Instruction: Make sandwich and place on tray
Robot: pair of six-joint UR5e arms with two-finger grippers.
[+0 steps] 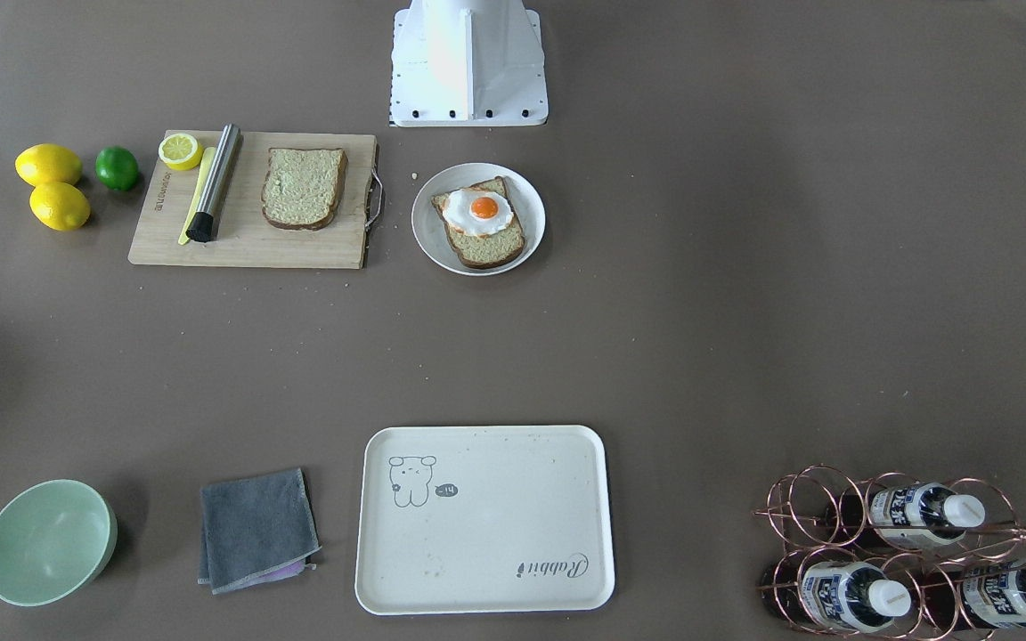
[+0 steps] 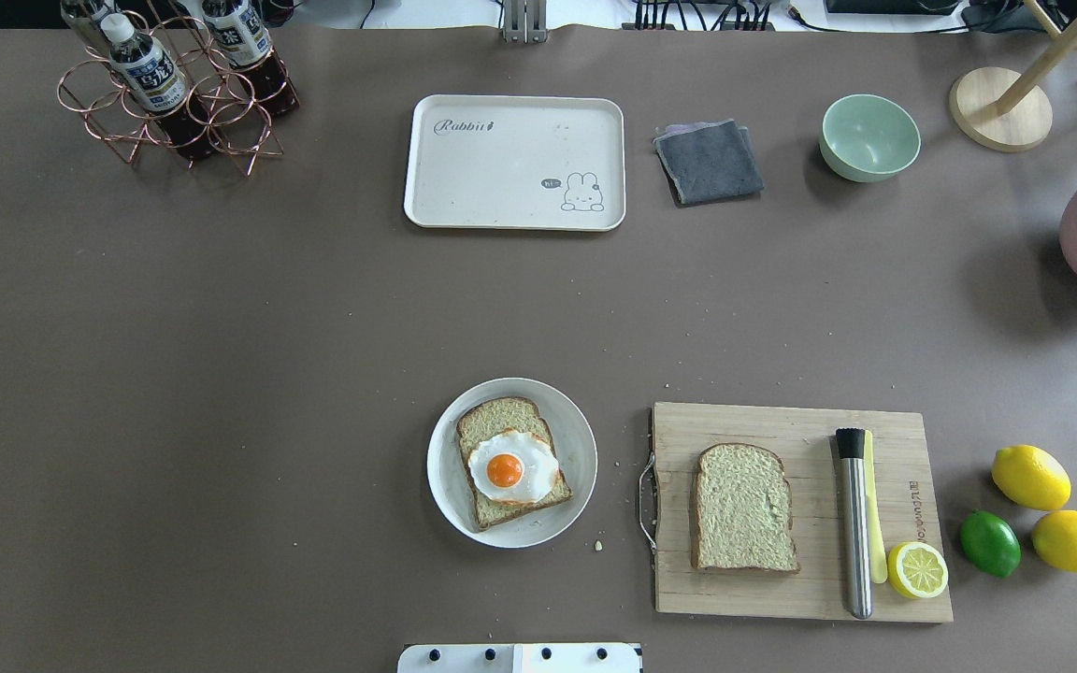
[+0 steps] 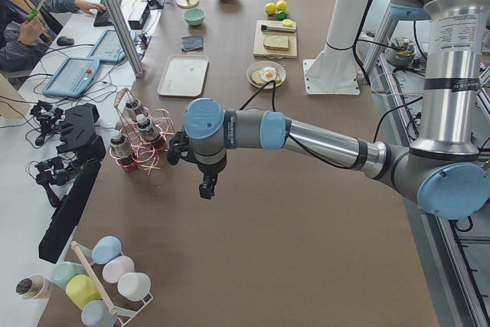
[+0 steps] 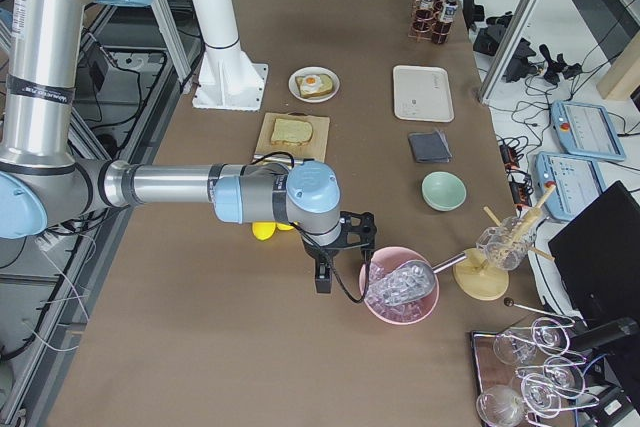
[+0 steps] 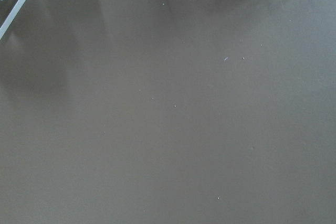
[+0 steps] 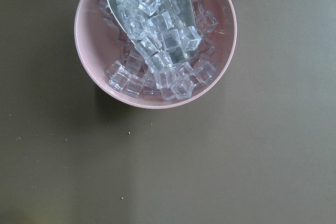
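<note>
So far only the egg [image 2: 512,467] lies on one slice [image 2: 501,416], the second slice [image 2: 744,508] and tray [image 2: 501,178] wait; left gripper [image 3: 205,188] and right gripper [image 4: 322,279], I cannot tell.

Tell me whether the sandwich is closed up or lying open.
Open. One bread slice, egg on top, lies on the plate; the other slice lies apart on the cutting board.
</note>
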